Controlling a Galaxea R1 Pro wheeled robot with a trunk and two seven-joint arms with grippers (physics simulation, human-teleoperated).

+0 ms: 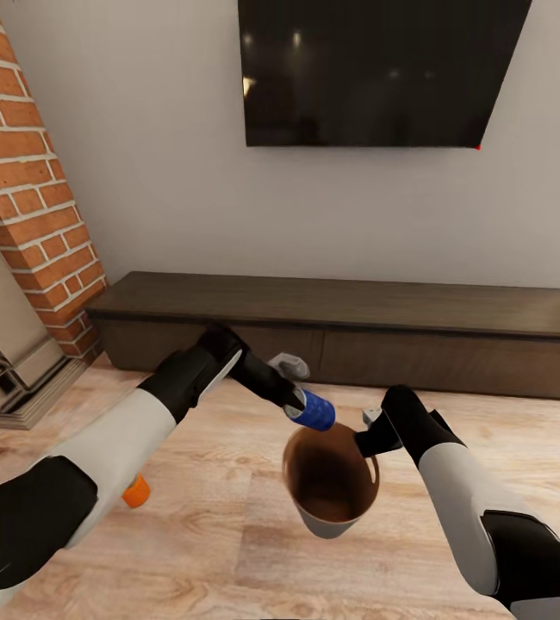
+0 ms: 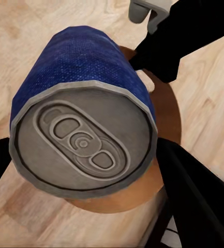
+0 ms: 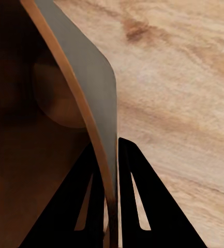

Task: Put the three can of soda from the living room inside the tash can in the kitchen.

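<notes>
My left gripper [image 1: 302, 405] is shut on a blue can of soda [image 1: 316, 412], held tilted just above the far rim of the tash can [image 1: 325, 519]. In the left wrist view the can's silver top [image 2: 83, 142] faces the camera, with the bin's brown inside [image 2: 166, 119] beneath it. My right gripper [image 1: 371, 437] is shut on the bin's rim and holds the bin off the floor; the grey wall [image 3: 88, 82] sits pinched between its black fingers [image 3: 88, 201]. An orange can of soda [image 1: 136, 491] lies on the floor, partly hidden by my left forearm. A dim rounded shape [image 3: 55, 98] lies inside the bin.
A long low dark-brown cabinet [image 1: 340, 314] runs along the wall ahead, under a black TV [image 1: 375, 69]. The red-brick fireplace [image 1: 30, 198] stands at the left. Light wood plank floor [image 1: 228, 534] spreads around the bin.
</notes>
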